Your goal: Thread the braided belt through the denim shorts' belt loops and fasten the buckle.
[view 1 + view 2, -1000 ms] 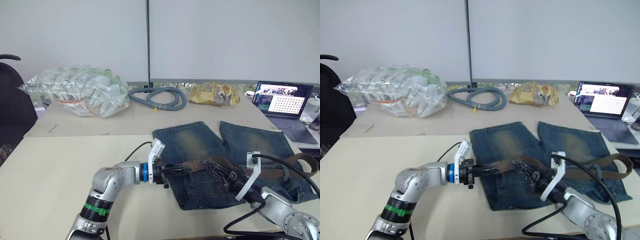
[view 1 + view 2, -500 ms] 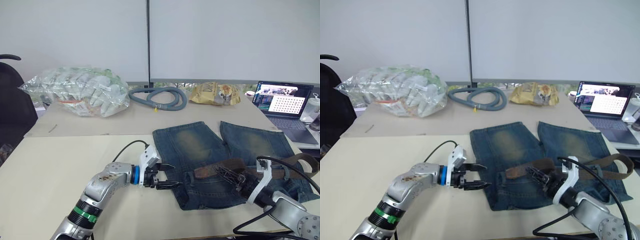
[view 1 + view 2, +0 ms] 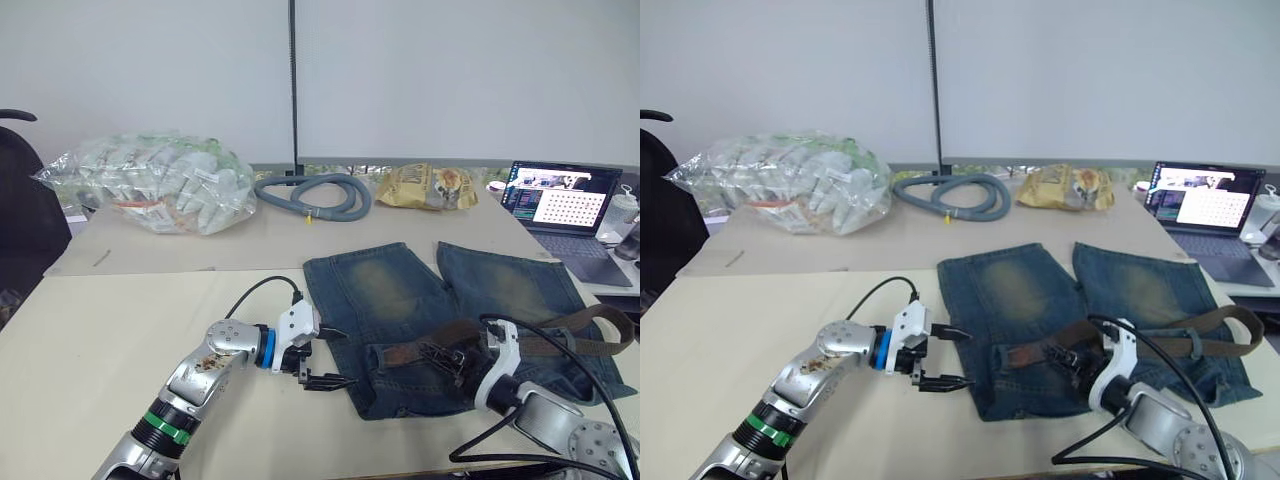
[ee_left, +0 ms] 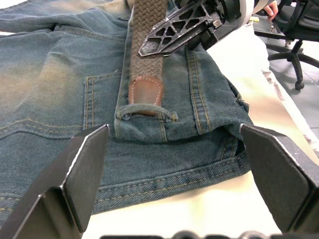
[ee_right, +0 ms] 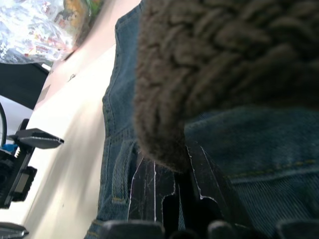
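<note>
The left gripper (image 3: 318, 357) hangs with its fingers spread wide and empty just off the waistband corner of the denim shorts (image 3: 400, 300), which lie flat on the surface (image 3: 120, 330). Straight ahead of it, the braided belt (image 4: 147, 30) rests along the waistband, its leather tip (image 4: 145, 93) just inside a belt loop (image 4: 144, 112). The right gripper (image 3: 440, 357) is clamped on the belt, a little beyond that tip.

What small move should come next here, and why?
Probably the right pincer should push the braided belt on: its leather tip sits just inside a belt loop, and the left pincer waits open beside the denim shorts.
</note>
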`<state>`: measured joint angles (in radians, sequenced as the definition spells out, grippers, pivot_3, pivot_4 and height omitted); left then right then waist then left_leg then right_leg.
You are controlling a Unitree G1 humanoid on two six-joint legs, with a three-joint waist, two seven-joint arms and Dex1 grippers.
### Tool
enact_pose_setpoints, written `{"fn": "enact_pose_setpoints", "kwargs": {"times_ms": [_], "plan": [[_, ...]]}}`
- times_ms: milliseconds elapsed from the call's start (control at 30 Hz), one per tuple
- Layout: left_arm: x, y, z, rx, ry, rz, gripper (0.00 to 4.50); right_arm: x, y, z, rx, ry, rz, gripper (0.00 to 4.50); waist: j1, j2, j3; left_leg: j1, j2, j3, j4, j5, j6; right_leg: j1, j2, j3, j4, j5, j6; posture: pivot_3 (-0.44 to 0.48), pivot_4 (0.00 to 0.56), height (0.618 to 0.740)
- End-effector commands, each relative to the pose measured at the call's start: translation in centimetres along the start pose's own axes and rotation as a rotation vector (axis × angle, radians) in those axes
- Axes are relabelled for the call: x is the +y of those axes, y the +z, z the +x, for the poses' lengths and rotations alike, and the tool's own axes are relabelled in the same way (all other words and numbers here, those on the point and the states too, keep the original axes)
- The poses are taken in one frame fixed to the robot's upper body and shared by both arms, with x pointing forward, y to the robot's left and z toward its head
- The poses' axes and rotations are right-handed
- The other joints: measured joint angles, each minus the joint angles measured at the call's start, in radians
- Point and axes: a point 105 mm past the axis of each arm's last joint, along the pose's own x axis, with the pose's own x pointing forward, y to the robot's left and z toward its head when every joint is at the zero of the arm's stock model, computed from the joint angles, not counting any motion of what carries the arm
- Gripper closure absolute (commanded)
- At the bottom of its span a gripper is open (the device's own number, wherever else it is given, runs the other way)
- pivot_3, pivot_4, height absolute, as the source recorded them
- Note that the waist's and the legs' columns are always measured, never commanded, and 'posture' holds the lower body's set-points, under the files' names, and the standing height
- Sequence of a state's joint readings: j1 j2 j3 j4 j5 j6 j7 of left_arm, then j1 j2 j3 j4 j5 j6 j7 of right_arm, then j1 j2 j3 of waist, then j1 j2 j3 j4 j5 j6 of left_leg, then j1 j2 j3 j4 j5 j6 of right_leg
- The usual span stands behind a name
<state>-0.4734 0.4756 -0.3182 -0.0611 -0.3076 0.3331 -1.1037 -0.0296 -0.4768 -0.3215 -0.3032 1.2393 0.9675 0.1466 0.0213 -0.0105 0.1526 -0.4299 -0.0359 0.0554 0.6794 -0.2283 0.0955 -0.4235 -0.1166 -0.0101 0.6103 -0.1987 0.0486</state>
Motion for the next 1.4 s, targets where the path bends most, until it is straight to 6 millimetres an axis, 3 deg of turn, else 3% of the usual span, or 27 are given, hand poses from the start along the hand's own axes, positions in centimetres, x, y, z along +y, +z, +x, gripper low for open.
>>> {"fn": "enact_pose_setpoints", "kwargs": {"times_ms": [33,400,633,833,1033,1267,1400], "plan": [[0.4,0.7,0.0,-0.009,0.008,0.042,0.05,1.4,-0.7,0.7,0.037,0.051,-0.014,4.5,-0.003,0.0,0.0,0.0,0.0,0.0,0.0,0.0,0.0,0.0,0.0,0.0,0.0,0.0,0.0,0.0,0.15,0.74],[1.0,0.8,0.1,-0.03,0.044,0.005,0.05,3.7,-2.4,3.3,0.057,0.127,0.008,4.5,-0.016,0.0,0.0,0.0,0.001,0.0,0.0,0.0,0.0,0.0,0.003,-0.002,0.001,0.0,0.0,0.0,0.15,0.74],[2.9,0.8,-0.4,-0.096,0.156,-0.063,0.05,5.0,-3.4,4.1,0.078,0.176,0.016,4.5,-0.019,0.0,0.0,0.001,0.001,0.0,0.0,0.0,0.0,0.0,0.004,-0.004,0.001,0.0,0.0,0.0,0.15,0.74],[2.5,0.6,-0.5,-0.093,0.14,-0.065,0.05,6.3,-3.6,4.4,0.112,0.234,-0.033,4.5,-0.022,0.0,0.0,0.001,0.001,0.0,0.0,0.0,0.0,0.0,0.005,-0.004,0.001,0.0,0.0,0.0,0.15,0.74],[1.8,0.4,-0.4,-0.085,0.113,-0.063,0.05,5.8,-1.7,5.9,-0.015,0.158,0.088,4.5,-0.025,0.0,0.0,0.001,0.001,0.0,0.0,0.0,0.0,-0.001,0.004,-0.004,0.002,0.0,0.0,0.0,0.15,0.74],[2.7,-0.2,-1.1,-0.108,0.204,-0.129,0.05,6.7,-4.1,6.3,0.043,0.196,0.057,4.5,-0.023,0.0,0.0,0.001,0.0,0.0,-0.001,0.0,0.0,-0.001,0.003,-0.004,0.001,0.0,0.0,0.0,0.15,0.74],[3.1,-0.8,-1.8,-0.133,0.252,-0.227,0.05,6.4,-4.1,6.6,0.009,0.203,0.075,4.5,-0.025,0.0,0.0,0.002,0.0,0.0,-0.001,0.0,0.0,-0.001,0.004,-0.004,0.002,0.0,0.0,0.0,0.15,0.74]]}}
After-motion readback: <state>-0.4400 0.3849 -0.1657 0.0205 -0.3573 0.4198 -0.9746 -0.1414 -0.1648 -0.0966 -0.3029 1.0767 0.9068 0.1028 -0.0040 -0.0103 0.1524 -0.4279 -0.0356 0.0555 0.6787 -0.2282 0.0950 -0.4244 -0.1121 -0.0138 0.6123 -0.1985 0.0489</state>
